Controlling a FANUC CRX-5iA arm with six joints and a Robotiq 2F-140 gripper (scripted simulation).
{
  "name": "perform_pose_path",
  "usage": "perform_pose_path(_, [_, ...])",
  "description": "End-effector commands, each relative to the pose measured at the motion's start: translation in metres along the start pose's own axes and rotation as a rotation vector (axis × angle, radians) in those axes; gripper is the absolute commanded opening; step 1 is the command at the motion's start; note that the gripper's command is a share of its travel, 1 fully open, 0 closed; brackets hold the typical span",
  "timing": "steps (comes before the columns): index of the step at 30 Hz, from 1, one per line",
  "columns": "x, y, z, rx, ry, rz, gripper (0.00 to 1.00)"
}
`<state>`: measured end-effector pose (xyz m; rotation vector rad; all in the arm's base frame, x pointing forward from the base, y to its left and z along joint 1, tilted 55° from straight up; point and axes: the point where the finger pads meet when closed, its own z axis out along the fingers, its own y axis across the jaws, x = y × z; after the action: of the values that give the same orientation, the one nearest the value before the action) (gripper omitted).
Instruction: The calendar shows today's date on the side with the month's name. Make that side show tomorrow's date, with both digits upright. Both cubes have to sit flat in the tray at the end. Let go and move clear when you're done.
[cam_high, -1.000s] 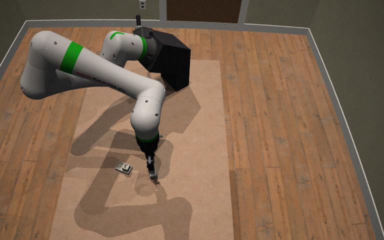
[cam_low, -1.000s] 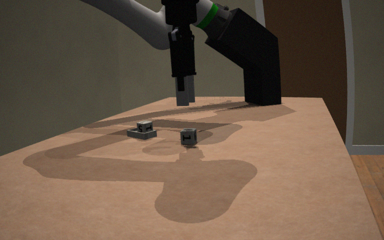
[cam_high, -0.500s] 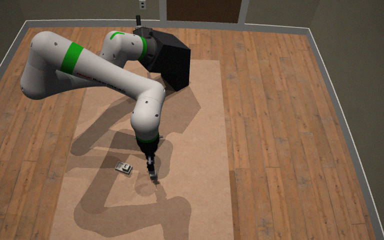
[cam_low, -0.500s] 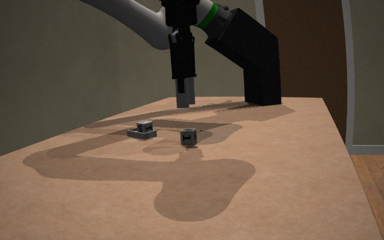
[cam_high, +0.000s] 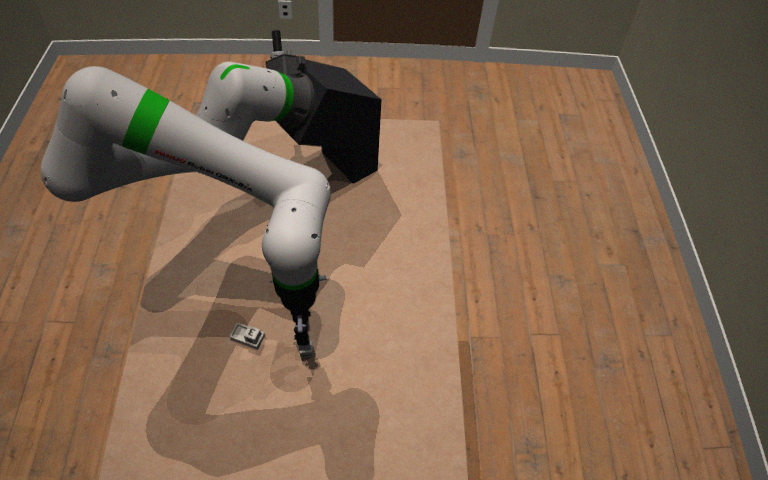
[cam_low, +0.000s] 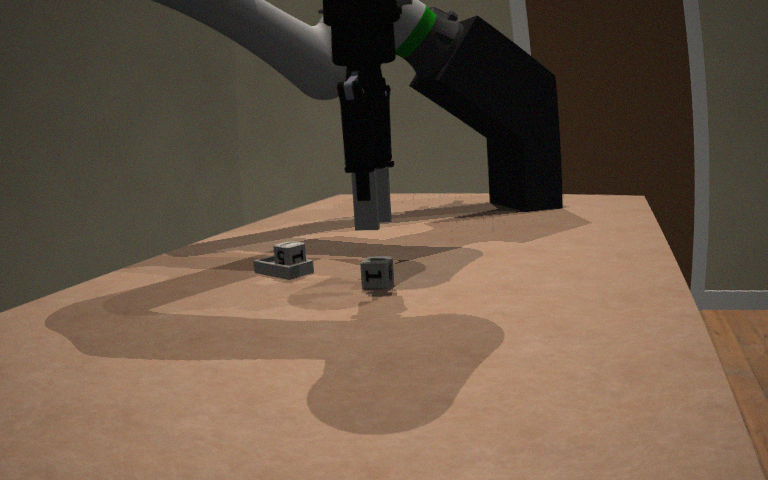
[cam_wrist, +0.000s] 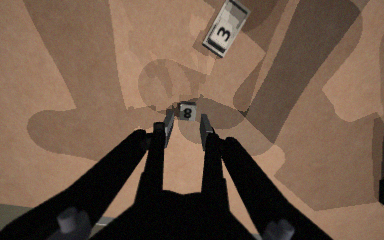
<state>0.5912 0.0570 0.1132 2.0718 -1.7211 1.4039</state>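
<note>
A grey tray (cam_low: 283, 266) lies on the table and holds one grey number cube (cam_low: 289, 252) at one end, with a 3 on top in the wrist view (cam_wrist: 223, 33). The other end of the tray is empty. A second cube (cam_low: 377, 272) lies loose on the table to the tray's right, with an 8 on top in the wrist view (cam_wrist: 187, 111) and a 1 on the side facing the exterior camera. My gripper (cam_low: 372, 217) hangs a little above this loose cube, pointing down. Its fingers are narrowed but apart, with nothing between them.
The arm's black pedestal (cam_low: 509, 113) stands at the far end of the table. The table's right edge drops to a wooden floor (cam_low: 736, 362). A wall and a door lie behind.
</note>
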Motion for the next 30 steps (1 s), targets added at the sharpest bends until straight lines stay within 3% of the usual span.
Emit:
perform_pose_path(1, [0.0, 0.0, 0.005, 0.001, 0.0, 0.0, 0.36])
perform_pose_path(30, [-0.001, 0.0, 0.031, 0.001, 0.0, 0.0, 0.36])
